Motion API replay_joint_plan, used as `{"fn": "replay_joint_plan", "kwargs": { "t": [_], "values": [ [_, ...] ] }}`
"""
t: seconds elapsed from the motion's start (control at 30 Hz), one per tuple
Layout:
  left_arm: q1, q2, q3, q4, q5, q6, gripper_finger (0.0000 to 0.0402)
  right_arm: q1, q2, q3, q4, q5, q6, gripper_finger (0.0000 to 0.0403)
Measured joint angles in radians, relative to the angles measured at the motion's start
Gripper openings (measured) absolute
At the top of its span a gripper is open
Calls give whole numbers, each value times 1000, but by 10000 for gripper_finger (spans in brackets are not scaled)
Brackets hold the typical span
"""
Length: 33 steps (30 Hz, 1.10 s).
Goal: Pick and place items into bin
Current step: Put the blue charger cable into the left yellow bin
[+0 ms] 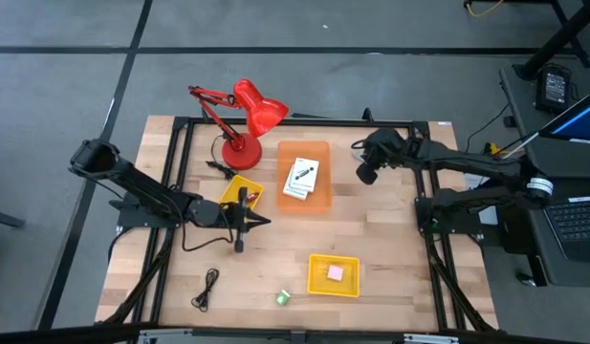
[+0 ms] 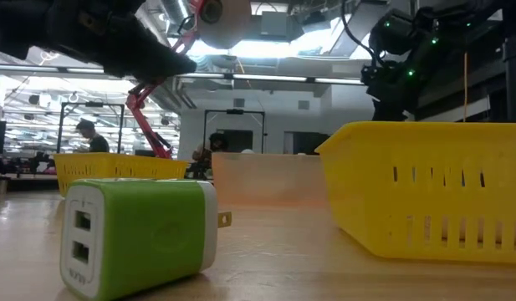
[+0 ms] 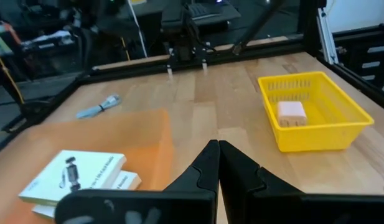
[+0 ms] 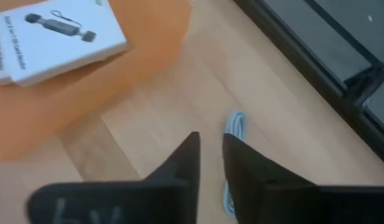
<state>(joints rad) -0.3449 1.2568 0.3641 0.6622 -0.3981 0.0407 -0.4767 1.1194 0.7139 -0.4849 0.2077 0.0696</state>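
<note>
Two white cards [image 1: 300, 178] lie in the orange bin [image 1: 318, 153]; they also show in the left wrist view [image 3: 73, 176] and the right wrist view [image 4: 51, 37]. A pink block [image 1: 335, 272] lies in a yellow basket [image 1: 318, 287]. A green block [image 1: 283, 297] and a black cord [image 1: 208, 287] lie on the table near its front. A pale blue cord [image 4: 234, 124] lies on the wood beside the orange bin. My left gripper [image 1: 245, 223] is shut and empty above the table's middle left. My right gripper [image 1: 364, 170] hangs over the blue cord, its fingers a narrow gap apart, empty.
A red desk lamp [image 1: 245, 119] stands at the far left. A second yellow bin [image 1: 235, 183] sits beside its base, just beyond my left gripper. A black frame [image 1: 304, 122] runs round the table. The right arm's base [image 3: 187, 25] stands at the right edge.
</note>
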Motion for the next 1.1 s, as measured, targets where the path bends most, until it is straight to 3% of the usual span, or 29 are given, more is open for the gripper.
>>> {"fn": "replay_joint_plan", "kwargs": {
  "t": [0.1, 0.2, 0.4, 0.7, 1.1],
  "values": [
    [16, -29, 0, -17, 0, 3, 3, -29, 0, 0, -14, -5, 2, 93],
    [35, -51, 0, -29, 4, 1, 3, -62, 11, 0, -22, -92, -14, 127],
    [69, -56, 0, -38, 52, -1, 3, -115, 104, 0, -22, -116, -71, 165],
    [86, -56, 0, -43, 58, -33, 3, -171, 286, 74, -83, -115, -153, 170],
    [85, -56, 0, -45, 58, -46, 3, -212, 419, 109, -133, -114, -211, 170]
  ]
}}
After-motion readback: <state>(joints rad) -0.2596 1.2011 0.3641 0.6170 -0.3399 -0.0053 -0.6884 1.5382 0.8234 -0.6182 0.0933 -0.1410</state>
